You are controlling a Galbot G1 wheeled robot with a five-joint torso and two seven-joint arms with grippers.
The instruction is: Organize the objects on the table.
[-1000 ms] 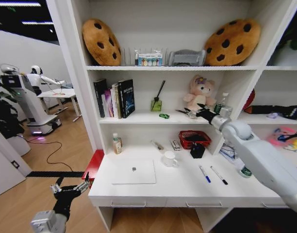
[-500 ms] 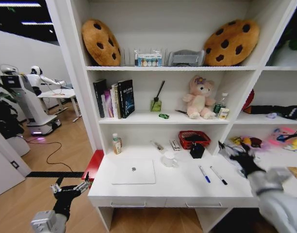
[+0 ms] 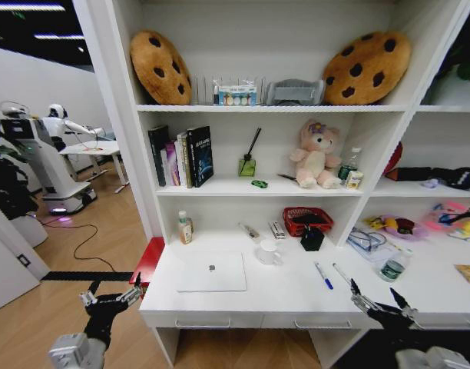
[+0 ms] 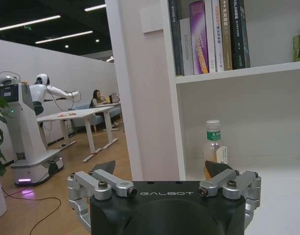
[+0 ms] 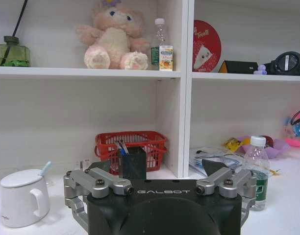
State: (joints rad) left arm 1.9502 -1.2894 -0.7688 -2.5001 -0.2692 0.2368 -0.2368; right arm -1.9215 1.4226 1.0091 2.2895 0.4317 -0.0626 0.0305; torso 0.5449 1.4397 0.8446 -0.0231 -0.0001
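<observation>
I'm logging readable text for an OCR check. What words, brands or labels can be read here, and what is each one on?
"GALBOT": on the left gripper body, left wrist view.
"GALBOT": on the right gripper body, right wrist view.
Too small or blurred to read: the book spines, the round red sign, the water bottle label, the small carton beside the plush bear.
</observation>
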